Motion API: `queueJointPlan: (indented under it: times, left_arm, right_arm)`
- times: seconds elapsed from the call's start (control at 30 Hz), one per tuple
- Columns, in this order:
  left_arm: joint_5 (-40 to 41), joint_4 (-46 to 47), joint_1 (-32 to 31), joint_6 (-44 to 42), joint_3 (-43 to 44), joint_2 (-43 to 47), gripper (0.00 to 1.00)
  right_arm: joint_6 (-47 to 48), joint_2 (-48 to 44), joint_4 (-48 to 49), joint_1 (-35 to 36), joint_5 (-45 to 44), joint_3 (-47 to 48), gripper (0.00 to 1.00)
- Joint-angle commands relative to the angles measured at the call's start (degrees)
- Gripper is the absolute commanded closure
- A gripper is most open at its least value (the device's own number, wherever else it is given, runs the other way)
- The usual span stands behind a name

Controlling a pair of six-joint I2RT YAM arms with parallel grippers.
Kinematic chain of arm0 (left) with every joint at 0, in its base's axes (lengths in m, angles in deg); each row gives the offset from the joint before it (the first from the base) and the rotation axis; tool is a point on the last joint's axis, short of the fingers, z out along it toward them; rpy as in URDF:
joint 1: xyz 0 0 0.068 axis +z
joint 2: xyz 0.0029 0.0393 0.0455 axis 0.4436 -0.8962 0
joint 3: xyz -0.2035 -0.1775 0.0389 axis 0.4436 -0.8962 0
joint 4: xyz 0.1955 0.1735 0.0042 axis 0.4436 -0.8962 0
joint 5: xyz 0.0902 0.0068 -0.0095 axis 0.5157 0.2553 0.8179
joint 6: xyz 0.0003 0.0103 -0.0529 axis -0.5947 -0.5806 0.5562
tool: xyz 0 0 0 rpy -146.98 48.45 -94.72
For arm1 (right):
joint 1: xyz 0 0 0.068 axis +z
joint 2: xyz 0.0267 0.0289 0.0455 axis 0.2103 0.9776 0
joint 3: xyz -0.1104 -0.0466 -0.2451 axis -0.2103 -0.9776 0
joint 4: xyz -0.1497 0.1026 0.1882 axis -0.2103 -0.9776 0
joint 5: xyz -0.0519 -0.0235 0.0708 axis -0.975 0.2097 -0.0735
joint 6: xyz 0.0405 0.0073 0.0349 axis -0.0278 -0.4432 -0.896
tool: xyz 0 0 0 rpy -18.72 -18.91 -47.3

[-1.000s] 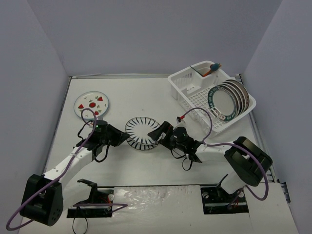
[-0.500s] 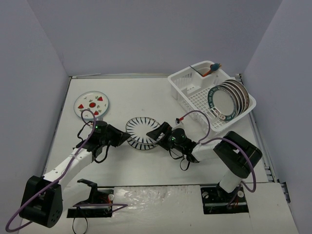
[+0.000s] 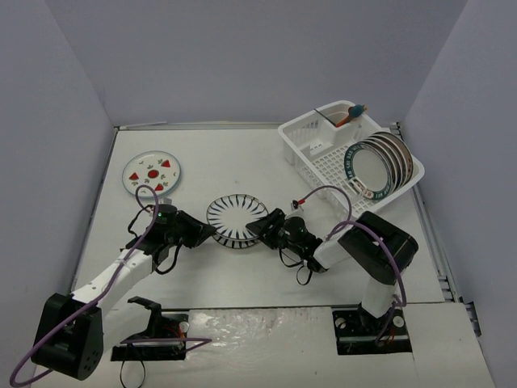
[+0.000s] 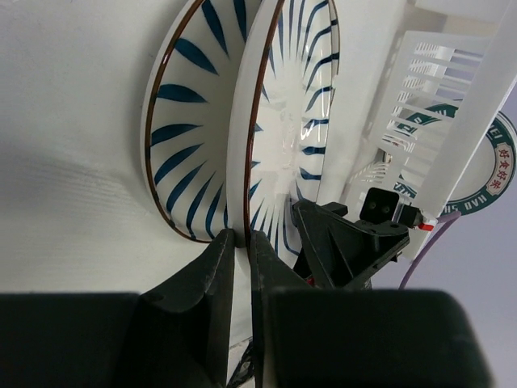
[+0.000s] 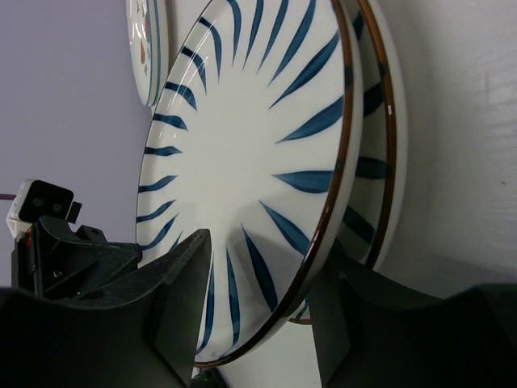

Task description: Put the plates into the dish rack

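White table inside a plain grey booth

The table (image 3: 266,162) has a matte white top that runs back to a pale grey back wall (image 3: 258,56). A left wall (image 3: 48,162) and a right wall (image 3: 468,121) of the same grey close it in. A glossy, crinkled strip (image 3: 258,327) lies along its near edge. Far back on the right, a utensil (image 3: 353,113) with an orange and teal end stands tilted.
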Motion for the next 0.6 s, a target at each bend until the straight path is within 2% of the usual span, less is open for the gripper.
queueJointPlan:
  times: [0.0,0.2,0.47,0.5,0.57]
  left_arm:
    - [-6.33,6.35,-0.37,-1.60,0.88,2.48,1.00]
    - [-7.41,2.13,-0.37,-5.98,0.64,3.29,1.00]
    - [-6.79,-3.04,-0.29,-11.82,0.72,5.47,1.00]
    - [-6.72,-3.12,-0.28,-12.55,0.71,5.54,0.96]
    - [-6.59,-3.40,-0.28,-13.02,0.71,5.74,0.80]
  right_arm:
    - [-0.79,-0.70,10.06,0.34,-1.84,0.36,0.61]
    - [1.78,-2.71,12.59,0.34,-2.84,0.23,0.83]
    - [9.15,-10.94,9.94,0.34,-3.46,1.69,1.00]
    - [10.14,-12.88,8.58,0.34,-3.31,1.95,1.00]
    - [13.40,-16.06,5.46,0.31,-2.94,3.32,1.00]
